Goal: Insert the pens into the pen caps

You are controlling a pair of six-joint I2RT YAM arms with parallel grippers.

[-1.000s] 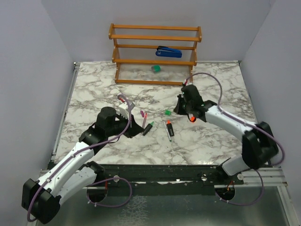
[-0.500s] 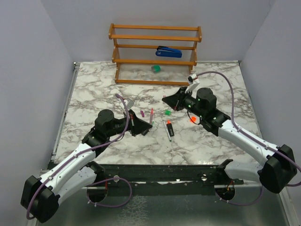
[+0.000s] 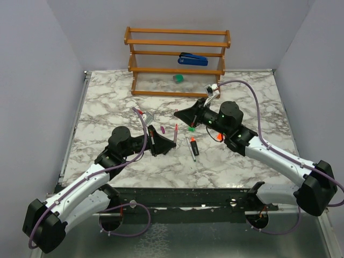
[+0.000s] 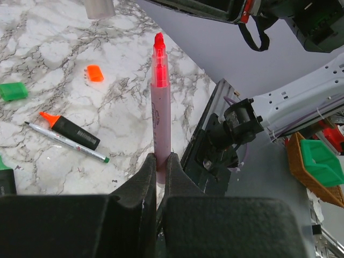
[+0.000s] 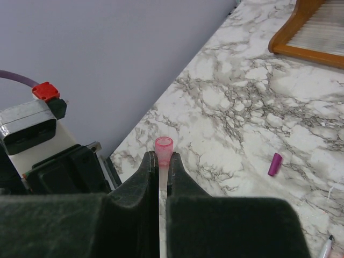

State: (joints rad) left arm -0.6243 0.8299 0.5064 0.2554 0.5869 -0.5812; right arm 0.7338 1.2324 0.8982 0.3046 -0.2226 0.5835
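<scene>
My left gripper (image 3: 172,142) (image 4: 161,158) is shut on the lower end of the thin pink pen (image 3: 175,130) (image 4: 160,102), whose red tip points away from the wrist. A short way beyond it, my right gripper (image 3: 179,114) (image 5: 161,156) is shut on a pale pink cap (image 5: 164,147), open mouth outward. On the marble lie a purple cap (image 3: 162,130) (image 5: 275,164), a green cap (image 3: 192,129) (image 4: 12,91), an orange cap (image 3: 219,136) (image 4: 95,73), the orange-tipped black marker (image 3: 194,147) (image 4: 70,131) and the thin grey pen (image 3: 191,151) (image 4: 67,142). The green-tipped marker (image 4: 4,181) shows only at the left wrist view's edge.
A wooden rack (image 3: 177,67) stands at the back of the marble table (image 3: 107,102), with a blue stapler (image 3: 192,59) on a shelf and a green block (image 3: 178,78) below it. Grey walls close in the left, right and back sides.
The right arm swung left and rose, bringing the cap toward the left gripper. The left gripper moved right with the pink pen, lifting it a little higher.
</scene>
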